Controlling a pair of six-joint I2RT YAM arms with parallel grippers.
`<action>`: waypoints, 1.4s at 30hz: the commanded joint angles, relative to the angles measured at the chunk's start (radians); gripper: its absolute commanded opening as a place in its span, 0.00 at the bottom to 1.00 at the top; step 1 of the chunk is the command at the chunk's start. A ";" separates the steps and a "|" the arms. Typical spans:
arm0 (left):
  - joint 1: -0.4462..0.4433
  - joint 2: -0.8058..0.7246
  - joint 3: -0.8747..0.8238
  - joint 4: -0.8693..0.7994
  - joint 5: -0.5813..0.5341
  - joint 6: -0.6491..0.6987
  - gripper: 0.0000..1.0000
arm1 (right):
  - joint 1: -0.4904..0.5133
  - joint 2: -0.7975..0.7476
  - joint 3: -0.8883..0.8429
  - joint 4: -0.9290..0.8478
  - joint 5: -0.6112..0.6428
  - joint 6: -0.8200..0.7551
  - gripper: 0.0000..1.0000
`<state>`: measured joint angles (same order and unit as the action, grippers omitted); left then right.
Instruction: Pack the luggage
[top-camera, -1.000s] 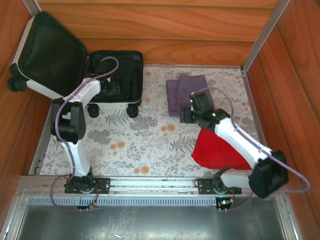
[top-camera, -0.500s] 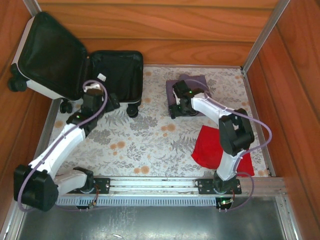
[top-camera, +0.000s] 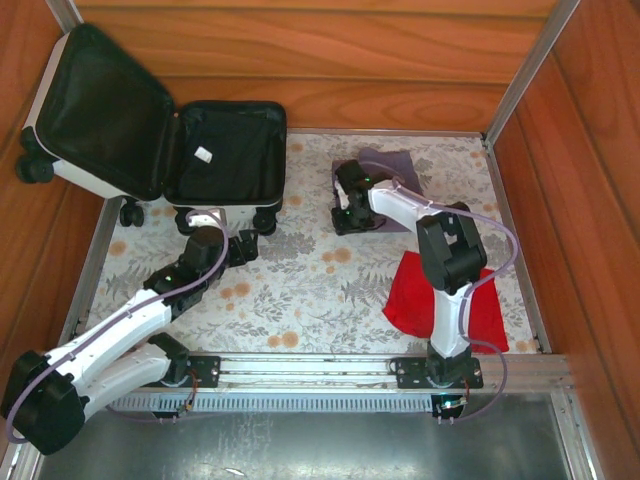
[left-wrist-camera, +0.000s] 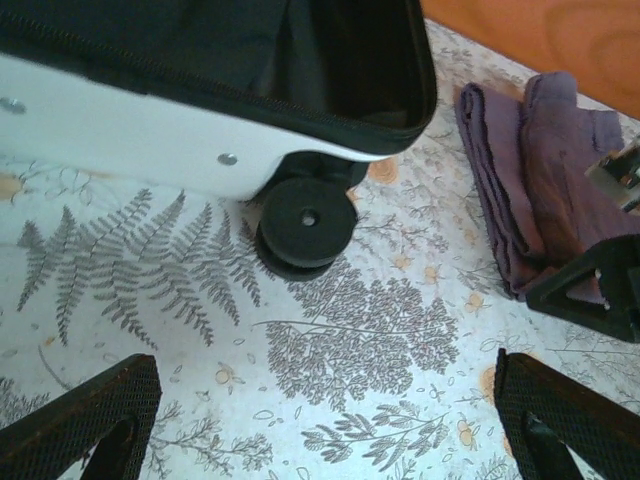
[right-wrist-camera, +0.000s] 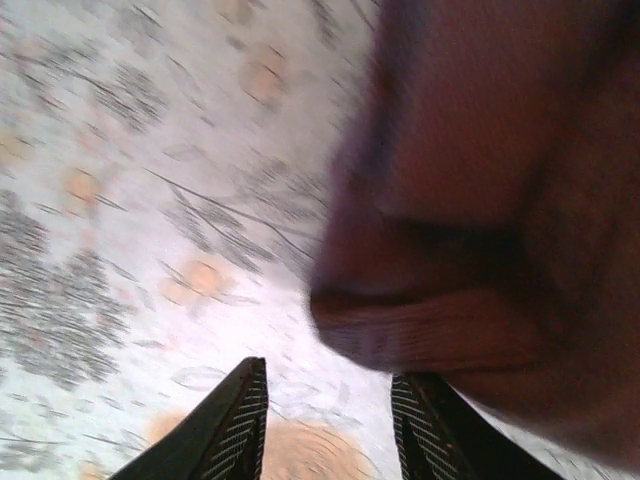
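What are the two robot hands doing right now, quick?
Left gripper: open, holding nothing, near the suitcase wheel.
Right gripper: open, holding nothing, at the purple cloth's edge.

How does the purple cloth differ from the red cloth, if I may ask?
The purple cloth is folded into a thick stack; the red cloth lies flat and spread. The purple cloth sits at the far side; the red cloth lies nearer the arm bases, partly under the right arm. Both are outside the open luggage.
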<state>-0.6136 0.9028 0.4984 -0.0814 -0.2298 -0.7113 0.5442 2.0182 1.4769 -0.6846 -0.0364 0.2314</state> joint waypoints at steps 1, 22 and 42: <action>-0.017 -0.016 -0.010 0.036 -0.037 -0.049 0.91 | 0.027 0.046 0.088 0.050 -0.092 0.015 0.40; -0.190 0.311 0.145 0.126 -0.013 -0.247 1.00 | -0.499 -0.324 -0.289 0.054 -0.021 0.056 0.85; -0.235 0.667 0.234 0.454 0.186 -0.455 1.00 | -0.622 -0.207 -0.425 0.235 -0.321 0.057 0.46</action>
<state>-0.8448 1.5410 0.7002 0.2848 -0.0925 -1.1007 -0.0856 1.8053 1.0664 -0.4698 -0.3035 0.2840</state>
